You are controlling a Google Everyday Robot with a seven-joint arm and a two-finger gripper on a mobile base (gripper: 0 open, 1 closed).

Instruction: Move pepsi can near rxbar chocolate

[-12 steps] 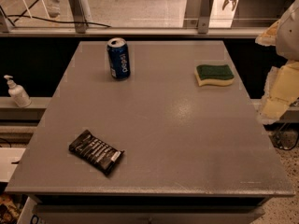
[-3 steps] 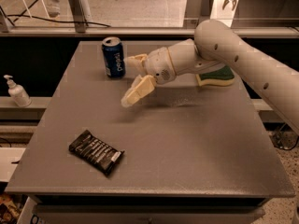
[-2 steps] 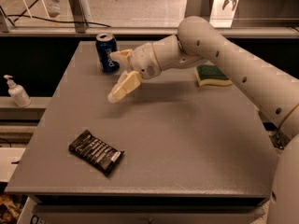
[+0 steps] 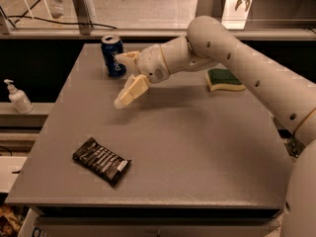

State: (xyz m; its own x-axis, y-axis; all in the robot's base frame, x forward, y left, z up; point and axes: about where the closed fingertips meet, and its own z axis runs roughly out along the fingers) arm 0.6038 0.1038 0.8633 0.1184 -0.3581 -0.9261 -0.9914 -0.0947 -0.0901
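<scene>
Presently, the gripper (image 4: 126,75) hangs with its jaws spread wide just right of the pepsi can (image 4: 111,56), which stands upright at the far left of the table (image 4: 207,147). The rxbar chocolate (image 4: 101,161) lies well apart, near left. For a sound grasp, the jaws should straddle the can squarely at mid-height before closing, so it stays upright. The sponge (image 4: 224,79) lies far right.
</scene>
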